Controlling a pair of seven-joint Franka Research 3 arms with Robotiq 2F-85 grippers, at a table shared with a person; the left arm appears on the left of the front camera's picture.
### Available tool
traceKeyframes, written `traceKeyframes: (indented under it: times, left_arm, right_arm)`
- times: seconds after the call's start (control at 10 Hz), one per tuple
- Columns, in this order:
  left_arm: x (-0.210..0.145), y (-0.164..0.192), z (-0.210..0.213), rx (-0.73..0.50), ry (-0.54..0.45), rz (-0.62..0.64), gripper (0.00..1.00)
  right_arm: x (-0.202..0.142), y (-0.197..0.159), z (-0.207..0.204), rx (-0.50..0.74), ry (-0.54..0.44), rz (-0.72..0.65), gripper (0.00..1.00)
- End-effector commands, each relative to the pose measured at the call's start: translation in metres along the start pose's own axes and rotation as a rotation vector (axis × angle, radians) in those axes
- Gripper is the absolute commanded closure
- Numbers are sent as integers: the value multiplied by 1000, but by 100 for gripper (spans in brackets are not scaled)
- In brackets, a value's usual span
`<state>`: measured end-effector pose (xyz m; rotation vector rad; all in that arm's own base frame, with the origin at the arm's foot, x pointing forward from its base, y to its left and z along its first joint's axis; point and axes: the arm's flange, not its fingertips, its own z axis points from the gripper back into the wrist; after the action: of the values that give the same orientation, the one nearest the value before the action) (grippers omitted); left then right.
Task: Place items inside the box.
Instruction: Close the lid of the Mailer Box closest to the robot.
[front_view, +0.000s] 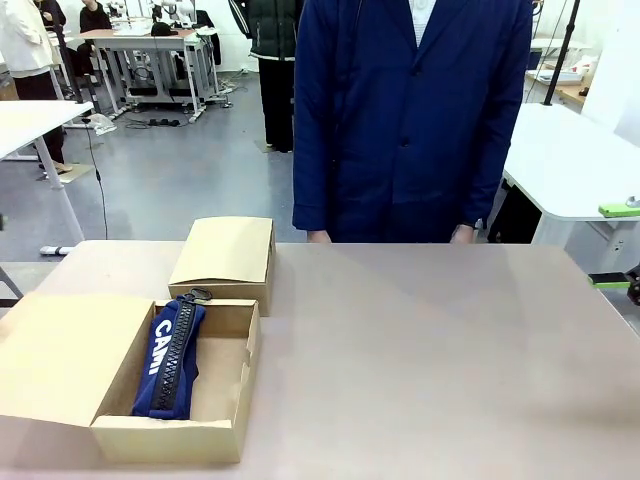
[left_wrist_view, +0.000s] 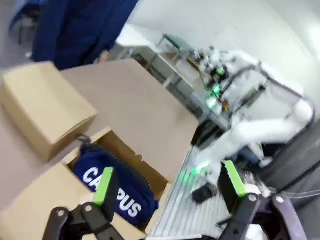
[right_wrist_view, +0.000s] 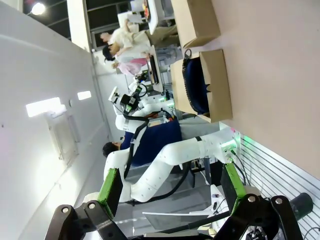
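Beige and bare across most of its width, the surface (front_view: 420, 350) carries its things toward the robot's left. Nearest the robot there, an open cardboard box (front_view: 170, 438) sits with its lid flap (front_view: 55, 355) folded out flat to the left. Inside it lies the navy pencil case (front_view: 172, 355), lengthwise, its black zipper up and white lettering showing along one side; the left wrist view reads "CAMPUS" on it (left_wrist_view: 117, 192). Just behind the open box, touching its far edge, stands a closed cardboard box (front_view: 225, 260). At the far edge of the surface a person in a dark blue coat (front_view: 410, 120) stands with both hands resting at the rim.

The left claw (left_wrist_view: 167, 192) is off to the left, out of the front view, with its green-padded fingers (left_wrist_view: 103, 187) spread wide, nothing between them. The right claw (right_wrist_view: 170, 187) is off beyond the surface's edge, fingers likewise wide apart and empty.
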<state>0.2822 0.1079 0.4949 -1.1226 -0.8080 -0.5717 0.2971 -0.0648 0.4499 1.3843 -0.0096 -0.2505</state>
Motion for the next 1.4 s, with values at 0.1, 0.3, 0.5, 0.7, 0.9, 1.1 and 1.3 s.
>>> traceKeyframes:
  times: [0.1, 0.3, 0.5, 0.7, 0.9, 1.1, 1.3]
  left_arm:
    - [-47, -5, -46, 50, 293, -818, 0]
    - [-53, 11, -33, 100, 240, -1044, 0]
    - [-12, 3, -33, -23, 349, -588, 0]
    - [-12, 3, -33, -23, 349, -588, 0]
    - [-12, 3, -33, -23, 349, -588, 0]
    - [-28, 21, -37, 103, 433, -656, 0]
    - [-44, 46, -9, 111, 462, -606, 0]
  right_arm:
    - [0, 5, 1, 26, -3, -18, 0]
    - [0, 5, 1, 26, -3, -18, 0]
    - [0, 5, 1, 26, -3, -18, 0]
    - [0, 5, 1, 26, -3, -18, 0]
    - [0, 5, 1, 26, -3, -18, 0]
    - [0, 5, 1, 26, -3, -18, 0]
    - [0, 5, 1, 26, -3, -18, 0]
